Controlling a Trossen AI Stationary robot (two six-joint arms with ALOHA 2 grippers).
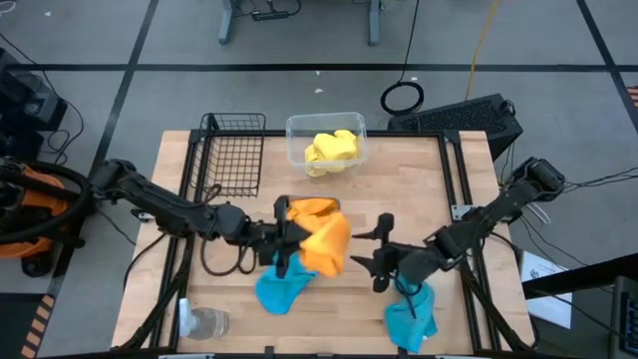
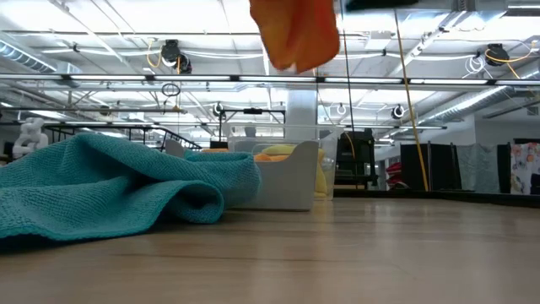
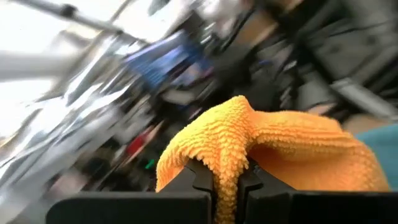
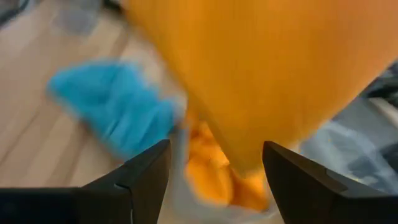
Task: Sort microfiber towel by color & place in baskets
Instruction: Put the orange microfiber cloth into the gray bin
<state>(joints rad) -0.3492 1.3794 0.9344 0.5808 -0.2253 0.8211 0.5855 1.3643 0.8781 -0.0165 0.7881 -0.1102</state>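
My left gripper [image 1: 284,239] is shut on an orange towel [image 1: 326,245] held up over the table's middle; the towel also hangs at the top of the low view [image 2: 295,34]. A second orange towel [image 1: 309,208] lies in the grey tray [image 2: 291,181] just beyond. My right gripper [image 1: 362,249] is open and empty, right of the hanging towel and pointing at it [image 4: 214,149]. One teal towel [image 1: 283,290] lies crumpled on the table under my left gripper, another [image 1: 411,319] under my right arm. A yellow towel [image 1: 332,150] lies in the clear tub [image 1: 295,128]. My left gripper pinches a bunched fold of the orange towel [image 3: 227,163] between its two fingers [image 3: 199,182]. The fold stands out past the fingertips, and the rest of the towel spreads beyond them. The towel is lifted clear of the table and hangs below the gripper.
The black wire-mesh basket [image 1: 234,155] stands at the far left of the table, with nothing showing in it. A clear plastic bottle [image 1: 205,322] lies near the front left edge. A dark cable loop [image 1: 227,261] hangs from the left arm.
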